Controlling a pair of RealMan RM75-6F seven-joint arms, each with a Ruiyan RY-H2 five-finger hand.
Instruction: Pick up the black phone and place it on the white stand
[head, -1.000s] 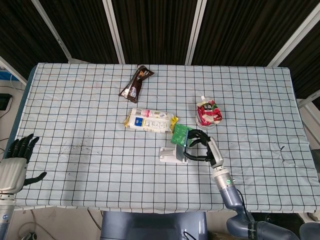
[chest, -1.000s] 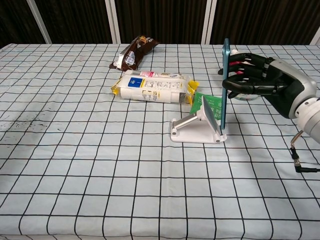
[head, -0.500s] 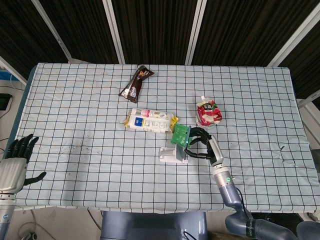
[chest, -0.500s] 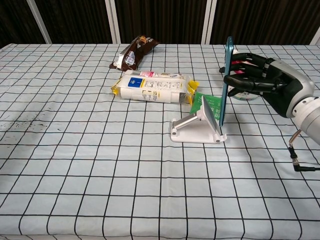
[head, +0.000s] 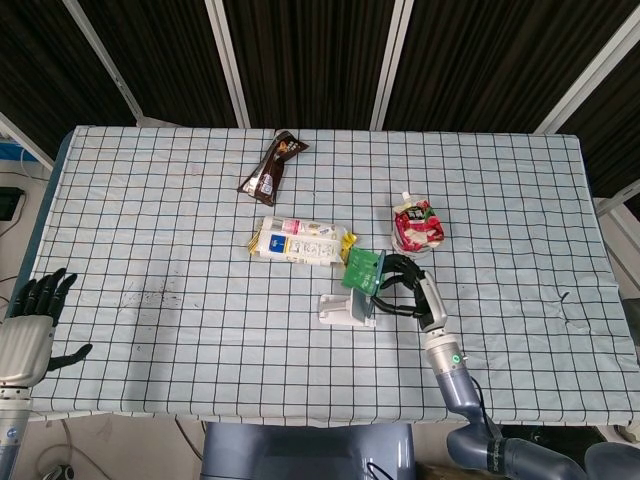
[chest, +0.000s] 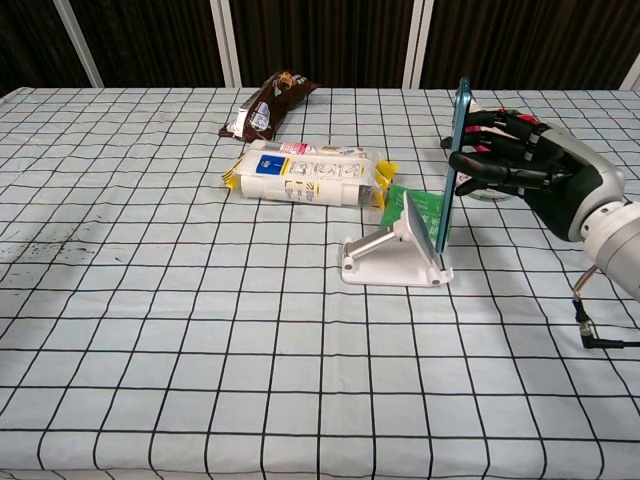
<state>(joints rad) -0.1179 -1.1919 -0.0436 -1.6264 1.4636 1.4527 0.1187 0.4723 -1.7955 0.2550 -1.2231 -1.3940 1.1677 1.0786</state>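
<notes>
Checked cloth covers the table, dark slatted panels behind it. From the head view, the white stand sits right of the cloth's centre, toward the near edge; the right hand grips the black phone just beside it. A brown snack packet lies near the far edge, a white and yellow packet mid-cloth, a red pouch to the right. The left hand hangs off the near left corner, fingers spread, holding nothing.

From the chest view, the phone stands on edge, nearly upright, its lower end at the stand's sloped plate; whether it touches is unclear. The right hand's fingers wrap it from the right. A green packet lies behind the stand.
</notes>
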